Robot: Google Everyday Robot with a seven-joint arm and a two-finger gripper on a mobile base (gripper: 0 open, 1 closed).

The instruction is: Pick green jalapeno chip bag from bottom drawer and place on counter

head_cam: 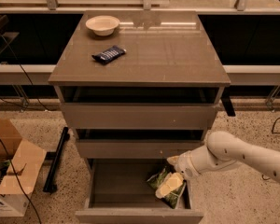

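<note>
Gripper (170,186) down in open bottom drawer (121,183), upon green jalapeno chip bag (157,178).
Gripper is open; bag lies below bench's (177,55) front-right corner.

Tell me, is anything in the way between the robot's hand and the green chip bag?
No, nothing visible. The gripper is inside the open bottom drawer, right over the green jalapeno chip bag at the drawer's right side.
</note>
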